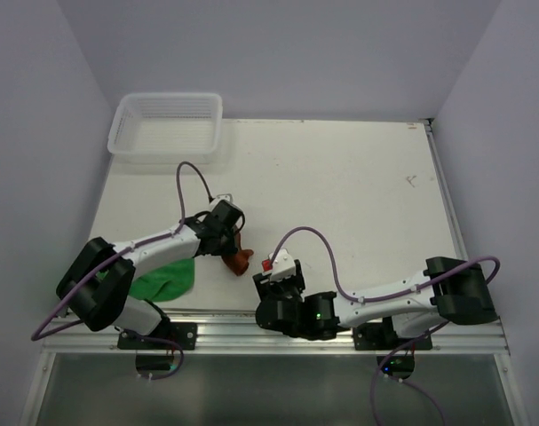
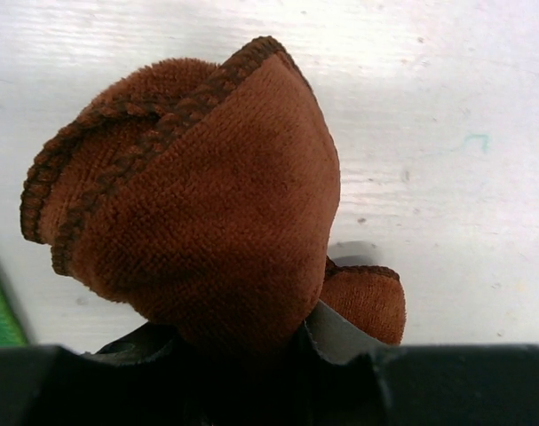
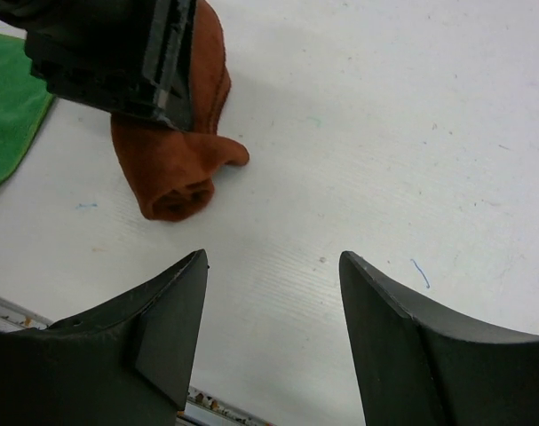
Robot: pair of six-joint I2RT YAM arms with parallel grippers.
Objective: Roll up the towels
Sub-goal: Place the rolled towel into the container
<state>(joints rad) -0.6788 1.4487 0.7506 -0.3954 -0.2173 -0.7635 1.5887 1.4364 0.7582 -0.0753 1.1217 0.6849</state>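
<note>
One towel (image 1: 241,260), brown, is pinched in the left gripper (image 1: 232,246); the spread, empty right gripper (image 3: 273,262) should steady it for a tight roll.

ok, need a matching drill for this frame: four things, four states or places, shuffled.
Things:
1. brown towel
2. green towel
3. basket
4. right hand

States or places:
A. open, holding nothing
B. far left corner of the table
C. gripped by the left hand
D. lying loose at the near left edge

Pairs: 1-C; 2-D; 3-B; 4-A
</note>
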